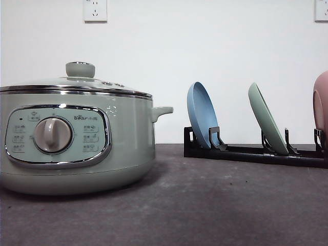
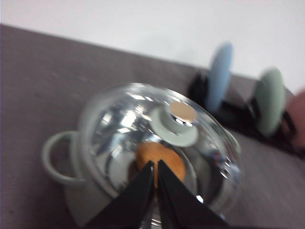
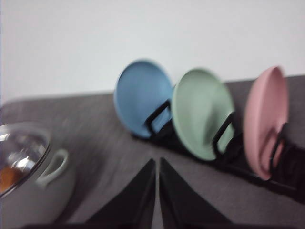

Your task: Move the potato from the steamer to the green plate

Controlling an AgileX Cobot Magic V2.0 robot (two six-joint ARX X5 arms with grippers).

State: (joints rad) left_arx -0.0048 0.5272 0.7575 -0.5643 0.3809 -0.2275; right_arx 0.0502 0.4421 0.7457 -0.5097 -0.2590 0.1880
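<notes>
The sage-green steamer (image 1: pixel 77 138) stands at the table's left with its knobbed glass lid (image 2: pixel 162 138) on. Through the lid the orange-brown potato (image 2: pixel 167 160) lies inside. My left gripper (image 2: pixel 155 164) hovers in front of the steamer, shut and empty. The green plate (image 1: pixel 267 123) stands on edge in a black rack at the right, between a blue plate and a pink one. In the right wrist view the green plate (image 3: pixel 200 112) faces me, and my right gripper (image 3: pixel 157 162) hangs in front of the rack, shut with nothing in it.
The black rack (image 1: pixel 246 152) holds a blue plate (image 1: pixel 201 114) and a pink plate (image 1: pixel 321 105) beside the green one. The steamer has a side handle (image 1: pixel 161 110) toward the rack. Dark table (image 1: pixel 215 205) lies between steamer and rack. A white wall stands behind.
</notes>
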